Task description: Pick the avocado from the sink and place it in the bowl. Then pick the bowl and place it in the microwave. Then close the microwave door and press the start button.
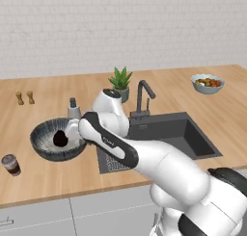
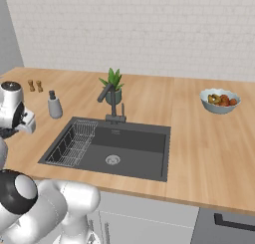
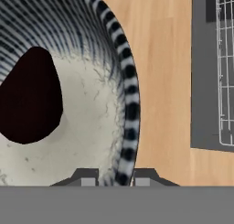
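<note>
The near-black avocado (image 1: 60, 138) (image 3: 29, 97) lies inside the wide blue-grey streaked bowl (image 1: 46, 150), on its pale speckled floor. The bowl stands on the wooden counter left of the sink (image 1: 183, 134) (image 2: 129, 148). My gripper (image 3: 114, 178) points down at the bowl's right rim (image 3: 130, 104). One finger is inside the rim and one outside, both drawn in close against it. In the left base view the hand (image 1: 75, 131) sits at that rim, partly behind my forearm. The microwave and its door are out of view.
A wire rack (image 2: 74, 141) (image 3: 226, 67) fills the sink's left part, under the dark faucet (image 1: 143, 98). A soap dispenser (image 1: 73, 109) and a potted plant (image 1: 120, 81) stand behind the bowl. A coffee cup (image 1: 10, 164) stands at front left, a fruit bowl (image 1: 207, 83) at far right.
</note>
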